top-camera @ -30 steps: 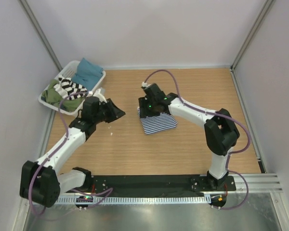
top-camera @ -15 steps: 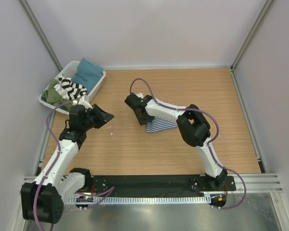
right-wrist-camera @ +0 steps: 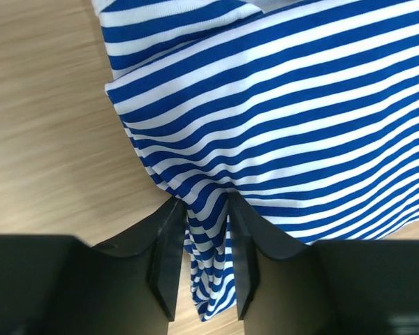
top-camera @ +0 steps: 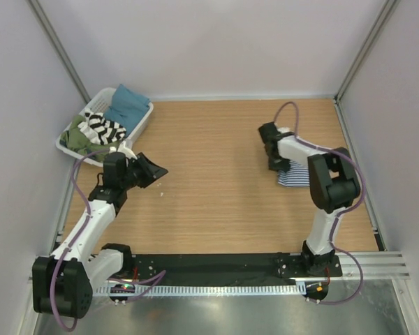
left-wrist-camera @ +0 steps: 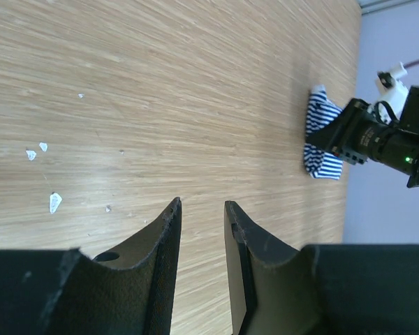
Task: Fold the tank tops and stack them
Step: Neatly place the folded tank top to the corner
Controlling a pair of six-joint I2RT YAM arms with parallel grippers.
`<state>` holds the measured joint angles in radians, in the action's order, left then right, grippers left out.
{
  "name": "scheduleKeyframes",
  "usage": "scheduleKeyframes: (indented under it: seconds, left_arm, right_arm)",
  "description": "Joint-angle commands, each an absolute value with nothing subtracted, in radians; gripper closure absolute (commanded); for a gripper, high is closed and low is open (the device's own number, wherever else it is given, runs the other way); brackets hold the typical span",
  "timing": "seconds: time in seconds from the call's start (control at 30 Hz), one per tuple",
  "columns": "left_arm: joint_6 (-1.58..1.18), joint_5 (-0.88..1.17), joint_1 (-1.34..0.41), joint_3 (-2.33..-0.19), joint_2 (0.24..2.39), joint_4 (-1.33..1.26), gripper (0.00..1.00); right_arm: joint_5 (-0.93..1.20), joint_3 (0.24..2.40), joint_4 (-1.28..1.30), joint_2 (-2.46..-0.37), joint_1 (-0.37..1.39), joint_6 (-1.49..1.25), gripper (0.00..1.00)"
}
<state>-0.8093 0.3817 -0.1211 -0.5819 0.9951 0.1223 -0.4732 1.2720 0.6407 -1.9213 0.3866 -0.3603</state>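
- Now my right fingers pinch a gathered edge of the navy-striped tank top, folded flat at the desk's right side, probably to position it for stacking.
- My left fingers hover narrowly parted, empty, near the basket holding the black-and-white tank top, likely next.

Navy-and-white thin-striped tank top

The striped tank top pinched in the right claw was soft, matt knit cloth. The claw's fingers looked like matt black plastic, faintly grained. Beneath the claw, the counter was smooth wood grain with a mild sheen. Far to the claw's left, the slatted basket was white plastic.
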Motion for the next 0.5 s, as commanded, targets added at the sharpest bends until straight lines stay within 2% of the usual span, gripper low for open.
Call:
scheduleKeyframes:
  seconds: [0.0, 0.1, 0.23, 0.33, 0.47]
  left_arm:
    - [-0.822, 0.41, -0.115, -0.578, 1.005, 0.058, 0.67]
    - [-0.825, 0.41, -0.115, -0.578, 1.012, 0.045, 0.67]
    - [-0.833, 0.408, -0.114, -0.578, 1.011, 0.038, 0.67]
    - [-0.838, 0.407, -0.115, -0.58, 1.002, 0.038, 0.66]
    - [-0.828, 0.368, -0.115, -0.597, 0.98, 0.063, 0.6]
  right_arm:
    - [-0.514, 1.151, 0.563, -1.826, 0.247, -0.411, 0.61]
    - [-0.488, 1.146, 0.546, -1.795, 0.195, -0.414, 0.56]
    - [-0.453, 1.166, 0.538, -1.743, 0.193, -0.402, 0.54]
    - [-0.459, 1.218, 0.581, -1.701, 0.193, -0.391, 0.42]
    - [-0.445, 1.233, 0.574, -1.567, 0.225, -0.385, 0.37]
